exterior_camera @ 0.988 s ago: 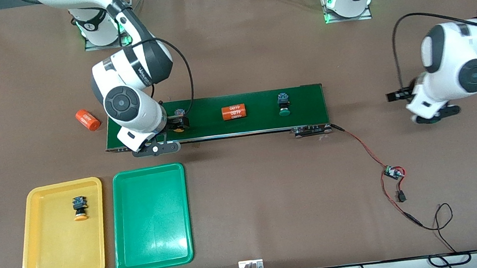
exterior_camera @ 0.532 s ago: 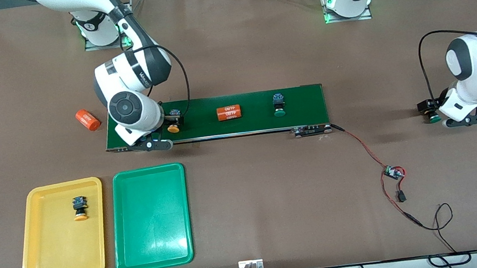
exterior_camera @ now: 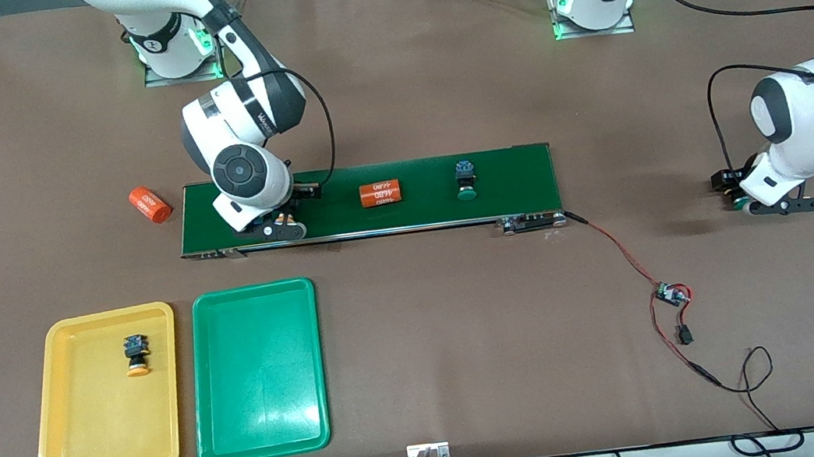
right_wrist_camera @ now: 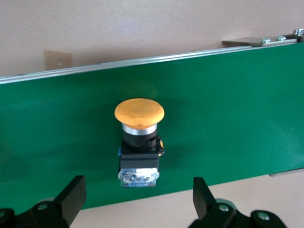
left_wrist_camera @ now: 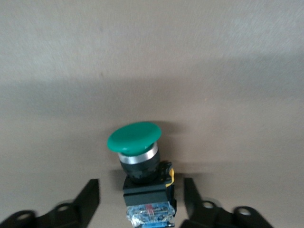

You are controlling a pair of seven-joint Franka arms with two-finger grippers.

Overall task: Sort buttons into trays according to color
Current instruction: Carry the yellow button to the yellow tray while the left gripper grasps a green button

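Observation:
A green-capped button lies on the bare table at the left arm's end. My left gripper straddles its dark body, open, with a gap on each side; in the front view this gripper is low over the table. A yellow-capped button lies on the conveyor belt. My right gripper hangs open just short of its body, over the belt's end near the right arm. A second green button rides the belt. Another yellow button lies in the yellow tray. The green tray holds nothing.
An orange cylinder lies on the dark-green belt; another lies on the table off the belt's end toward the right arm. A small circuit board with red and black wires trails from the belt nearer the front camera.
The belt carried the cylinder and the green button toward the right arm's end. My right gripper shifted onto the belt over the yellow button. My left gripper came down around the green button and its jaws narrowed.

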